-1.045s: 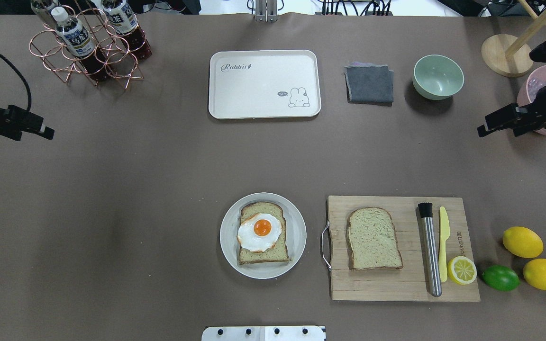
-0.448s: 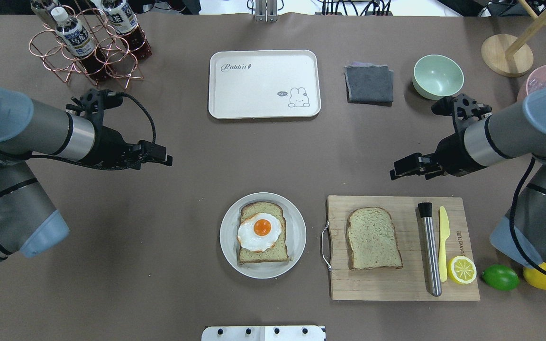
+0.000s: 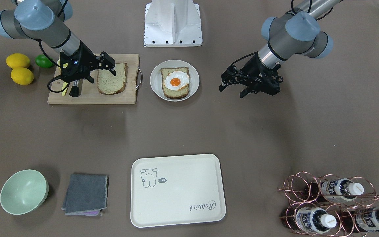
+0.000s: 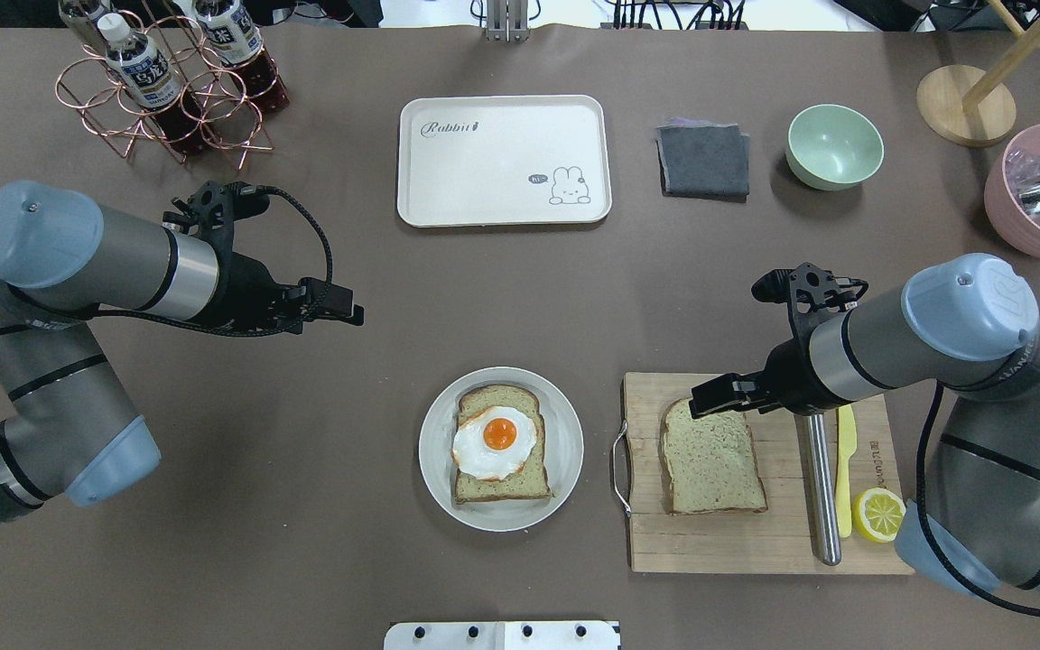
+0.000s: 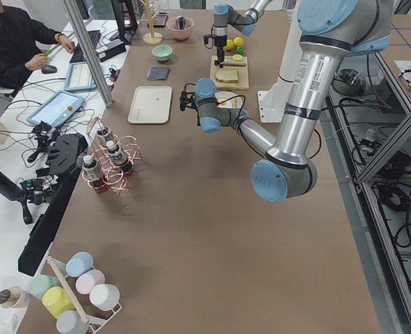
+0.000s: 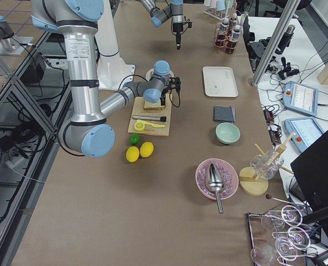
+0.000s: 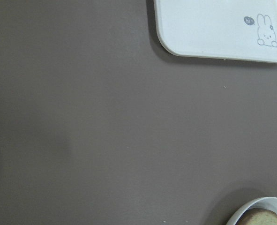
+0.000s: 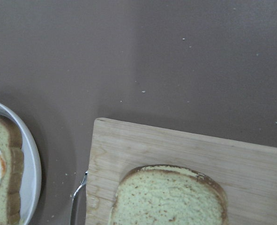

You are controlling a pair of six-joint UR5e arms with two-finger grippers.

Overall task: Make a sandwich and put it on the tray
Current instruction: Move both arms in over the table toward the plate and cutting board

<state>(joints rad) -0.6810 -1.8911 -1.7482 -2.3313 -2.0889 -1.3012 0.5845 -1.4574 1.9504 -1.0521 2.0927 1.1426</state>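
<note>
One bread slice topped with a fried egg (image 4: 500, 447) lies on a round white plate (image 4: 565, 424). A second bare slice (image 4: 712, 456) lies on the wooden cutting board (image 4: 755, 551). The cream "Rabbit" tray (image 4: 502, 158) stands empty at the far middle. My right gripper (image 4: 696, 404) is open and hovers over the far edge of the bare slice; the right wrist view shows that slice (image 8: 171, 197). My left gripper (image 4: 353, 314) is open and empty over bare table, up and left of the plate. It also shows in the front view (image 3: 232, 91).
A steel muddler (image 4: 820, 478), yellow knife (image 4: 845, 469) and half lemon (image 4: 878, 515) lie on the board's right part. A grey cloth (image 4: 703, 161) and green bowl (image 4: 834, 144) lie right of the tray. A copper bottle rack (image 4: 168, 81) stands far left.
Both arms have swung in over the table. The right gripper has moved nearer and left, to the bare slice's far edge. The left gripper has moved slightly right. No food has moved.
</note>
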